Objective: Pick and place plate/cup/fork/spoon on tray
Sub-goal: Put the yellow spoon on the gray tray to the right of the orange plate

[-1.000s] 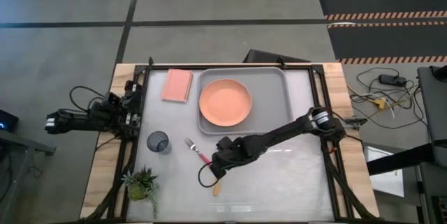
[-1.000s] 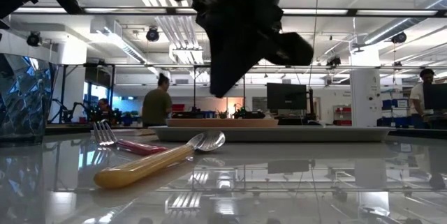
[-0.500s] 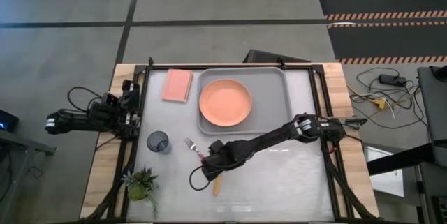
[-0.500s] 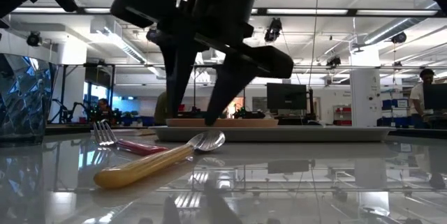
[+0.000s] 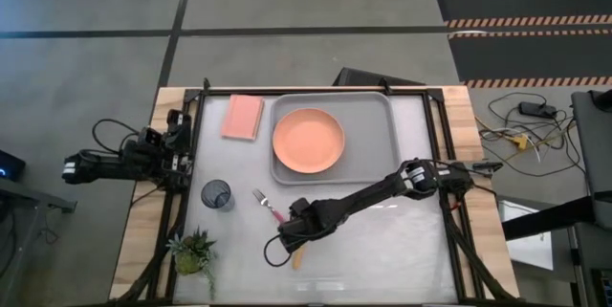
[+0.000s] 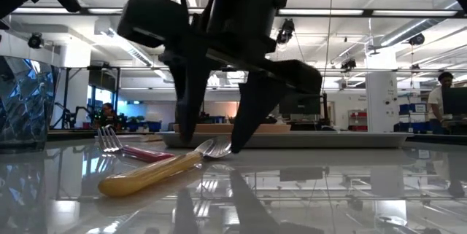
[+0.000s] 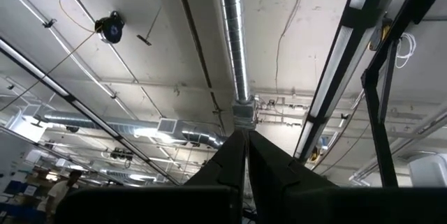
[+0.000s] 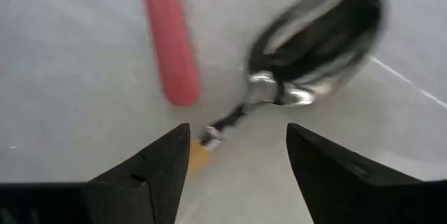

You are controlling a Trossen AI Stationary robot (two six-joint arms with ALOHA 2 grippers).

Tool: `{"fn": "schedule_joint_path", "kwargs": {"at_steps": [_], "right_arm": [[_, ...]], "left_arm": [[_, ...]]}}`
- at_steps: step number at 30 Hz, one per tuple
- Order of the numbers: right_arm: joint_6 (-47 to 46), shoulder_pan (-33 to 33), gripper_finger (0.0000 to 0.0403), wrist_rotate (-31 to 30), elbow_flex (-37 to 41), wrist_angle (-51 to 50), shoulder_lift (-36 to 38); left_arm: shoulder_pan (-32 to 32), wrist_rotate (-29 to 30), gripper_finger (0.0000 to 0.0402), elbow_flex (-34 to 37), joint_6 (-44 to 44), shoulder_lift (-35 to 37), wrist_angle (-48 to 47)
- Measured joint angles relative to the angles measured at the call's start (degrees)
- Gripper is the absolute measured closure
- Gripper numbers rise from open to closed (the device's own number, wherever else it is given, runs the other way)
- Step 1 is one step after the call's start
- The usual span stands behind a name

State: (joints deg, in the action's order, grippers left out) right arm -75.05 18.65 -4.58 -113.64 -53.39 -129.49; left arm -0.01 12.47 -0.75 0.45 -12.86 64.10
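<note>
The spoon (image 6: 160, 172) lies flat on the table, orange-tan handle toward the near edge, silver bowl (image 8: 314, 39) toward the tray. My right gripper (image 6: 208, 146) is open and low over it, one finger on each side of the spoon's thin neck (image 8: 230, 119), touching neither side. The fork (image 5: 268, 207) lies just left of it, its pink-red handle (image 8: 171, 42) close to the spoon. The plate (image 5: 308, 141) rests on the grey tray (image 5: 373, 144). The cup (image 5: 217, 194) stands left of the fork. My left gripper (image 7: 246, 154) is shut, parked off the table's left edge.
A pink pad (image 5: 242, 117) lies left of the tray at the far edge. A small potted plant (image 5: 194, 252) stands at the near left corner. The near right part of the table is bare. People (image 6: 164, 110) stand in the room beyond.
My right gripper has opened wide and gone down and a little toward the near left, until its fingers stand on either side of the spoon's neck. The spoon and fork have stayed in place.
</note>
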Motion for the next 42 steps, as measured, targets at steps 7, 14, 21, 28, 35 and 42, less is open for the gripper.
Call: {"fn": "schedule_joint_path", "kwargs": {"at_steps": [7,14,21,28,35,42], "right_arm": [[-1.1,0.0,0.0184,-0.5,3.0,2.3,0.1],[0.5,0.0,0.0193,-0.3,4.0,0.1,0.2],[4.2,-0.2,0.025,0.0,2.4,-6.3,0.0],[6.2,-0.2,0.0337,-0.2,3.4,-7.0,0.0],[7.4,-0.3,0.0385,1.0,3.0,-7.4,0.1],[8.9,-0.3,0.0388,4.2,0.8,-12.8,1.9]], "left_arm": [[0.0,0.0,0.0402,0.0,0.0,0.0,0.0],[0.0,0.0,0.0402,0.0,0.0,0.0,0.0],[0.0,0.0,0.0402,0.0,0.0,0.0,0.0],[0.0,0.0,0.0402,0.0,0.0,0.0,0.0],[0.0,0.0,0.0402,0.0,0.0,0.0,0.0],[0.0,0.0,0.0402,0.0,0.0,0.0,0.0]]}}
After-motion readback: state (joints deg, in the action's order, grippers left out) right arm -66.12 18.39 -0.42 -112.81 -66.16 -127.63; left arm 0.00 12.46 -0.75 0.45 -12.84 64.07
